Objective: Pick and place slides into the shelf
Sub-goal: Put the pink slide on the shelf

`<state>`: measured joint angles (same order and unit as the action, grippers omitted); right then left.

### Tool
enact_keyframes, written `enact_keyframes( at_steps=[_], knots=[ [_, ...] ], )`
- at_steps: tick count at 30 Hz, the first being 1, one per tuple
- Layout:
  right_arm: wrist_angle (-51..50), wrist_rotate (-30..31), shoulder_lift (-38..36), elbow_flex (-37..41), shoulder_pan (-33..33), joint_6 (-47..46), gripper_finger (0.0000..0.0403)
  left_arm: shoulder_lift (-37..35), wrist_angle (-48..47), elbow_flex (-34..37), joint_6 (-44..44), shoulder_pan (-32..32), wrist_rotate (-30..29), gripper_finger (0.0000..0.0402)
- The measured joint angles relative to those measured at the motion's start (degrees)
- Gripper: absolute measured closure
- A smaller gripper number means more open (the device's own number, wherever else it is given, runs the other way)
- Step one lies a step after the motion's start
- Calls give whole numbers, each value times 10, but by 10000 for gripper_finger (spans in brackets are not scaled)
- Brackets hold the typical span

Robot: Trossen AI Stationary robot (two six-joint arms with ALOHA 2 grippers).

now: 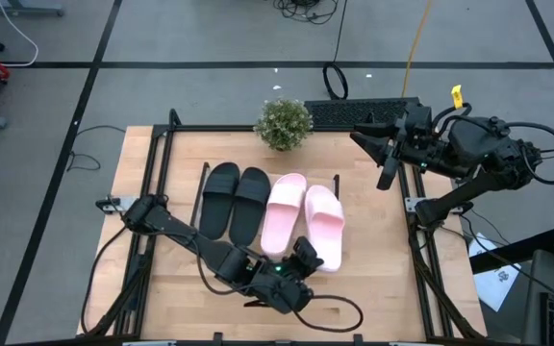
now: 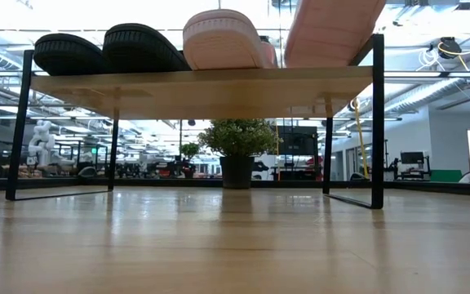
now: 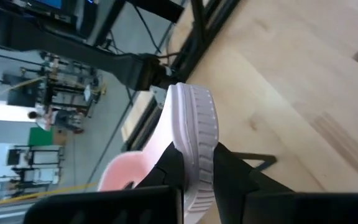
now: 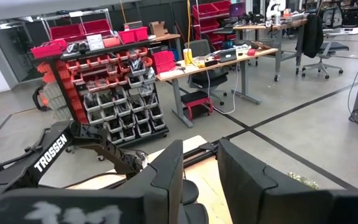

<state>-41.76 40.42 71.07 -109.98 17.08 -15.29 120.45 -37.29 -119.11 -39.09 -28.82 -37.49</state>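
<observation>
The shelf [image 2: 202, 82] stands mid-table and carries all four slides side by side. In the high view the two black slides [image 1: 236, 200] lie on its left half and a pink slide [image 1: 283, 213] lies beside them. The rightmost pink slide [image 1: 325, 224] has its near end raised, and the low view shows its sole [image 2: 333, 28] slanting upward. My left gripper [image 1: 303, 256] is at that near end, shut on it. My right gripper [image 1: 385, 154] is open and hovers high by the table's far right corner. My left gripper pinches the rightmost pink slide at its near end [image 3: 199, 140]. One finger [image 3: 166, 177] is on the footbed side and the other [image 3: 235, 177] on the underside. It comes from the table's near side. The near end is lifted; the far end stays over the shelf.
A small potted plant [image 1: 284, 123] stands at the table's far edge behind the shelf. Black frame rails [image 1: 157, 183] run along the table's left and right sides. Bare wooden tabletop [image 1: 373, 288] lies near and right of the shelf.
</observation>
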Motion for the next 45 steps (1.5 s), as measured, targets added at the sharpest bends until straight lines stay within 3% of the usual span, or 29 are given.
enact_keyframes(
  at_steps=[22, 33, 45],
  knots=[
    [4, -2, 0, 0, 0, -5, 314, 2, -122, 0, 79, 26, 38, 368],
    [4, -2, 0, 0, 0, -1, 314, 2, -73, 0, 78, 33, 49, 368],
    [4, -2, 0, 0, 0, -1, 314, 2, -56, 25, 112, 45, 106, 369]
  ],
)
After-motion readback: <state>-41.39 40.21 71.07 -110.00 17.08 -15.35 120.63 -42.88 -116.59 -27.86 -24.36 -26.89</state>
